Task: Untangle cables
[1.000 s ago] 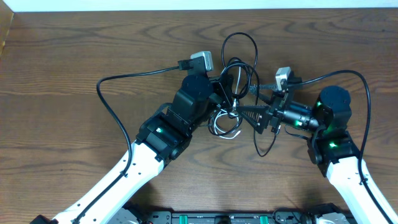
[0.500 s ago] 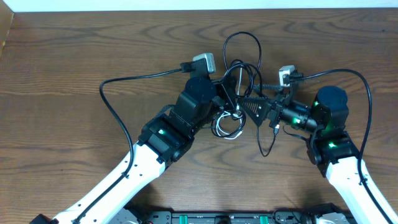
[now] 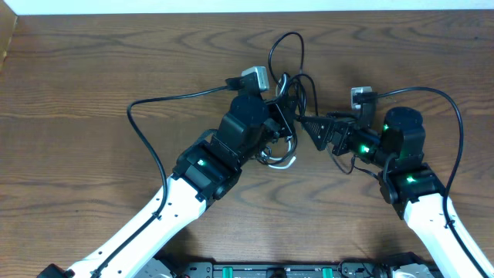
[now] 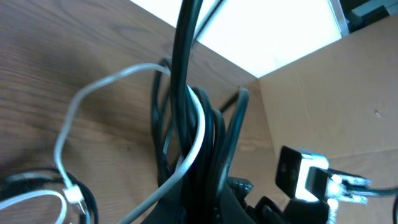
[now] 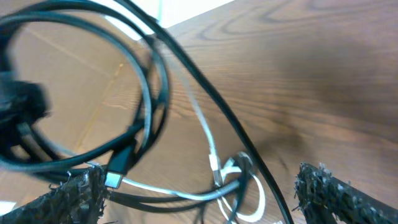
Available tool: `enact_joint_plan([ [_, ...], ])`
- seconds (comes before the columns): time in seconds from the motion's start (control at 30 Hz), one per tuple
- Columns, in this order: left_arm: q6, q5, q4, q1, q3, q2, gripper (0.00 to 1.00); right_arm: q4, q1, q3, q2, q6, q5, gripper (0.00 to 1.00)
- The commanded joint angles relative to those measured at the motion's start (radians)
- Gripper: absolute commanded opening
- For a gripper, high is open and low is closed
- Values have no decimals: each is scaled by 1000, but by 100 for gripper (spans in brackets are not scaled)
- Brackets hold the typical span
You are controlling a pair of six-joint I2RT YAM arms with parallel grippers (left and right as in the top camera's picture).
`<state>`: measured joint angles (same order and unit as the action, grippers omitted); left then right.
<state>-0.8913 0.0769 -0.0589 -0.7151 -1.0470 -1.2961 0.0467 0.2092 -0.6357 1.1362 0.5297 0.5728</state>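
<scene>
Overhead cam only: whole cables [image 3: 292, 85] tangle

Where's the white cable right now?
Overhead view: near the table's centre, the white cable loops just below the left gripper, tangled with the black cables, between the two arms.

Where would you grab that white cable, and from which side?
Probably at the white cable's free loop hanging in the air, just below the shut left gripper. The open right gripper could reach it from the right. There it looks least crowded by the black cables; higher up it is bunched with them.
</scene>
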Motion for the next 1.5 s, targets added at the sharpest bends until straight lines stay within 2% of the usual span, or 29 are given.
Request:
enact_joint_plan([
  [0.0,-12,55,17,-5,-16,10,8,-23,1,-10,16,9,-104,94],
  [0.2,-5,55,13,-5,-16,10,8,-24,0,-10,16,8,-87,97],
  [0.4,71,58,10,-5,-16,10,8,-16,0,-10,16,-11,-59,98],
  [0.47,133,70,10,-5,-16,9,8,-4,0,-10,16,-35,-18,97],
  [0.57,322,70,-8,-5,-16,10,8,43,0,-10,16,-168,139,96],
  [0.73,563,69,-67,2,-16,10,8,61,-1,-10,16,-253,241,99],
  [0.87,584,69,-99,34,-16,10,8,78,-8,-10,14,-326,362,99],
  [1.1,586,73,-172,88,-16,18,8,48,-90,-10,13,-288,387,95],
  [1.23,648,83,-196,94,-16,29,8,2,-149,-10,13,-259,386,94],
  [1.47,753,300,-220,94,-16,30,8,-60,-186,-10,13,-208,312,92],
])
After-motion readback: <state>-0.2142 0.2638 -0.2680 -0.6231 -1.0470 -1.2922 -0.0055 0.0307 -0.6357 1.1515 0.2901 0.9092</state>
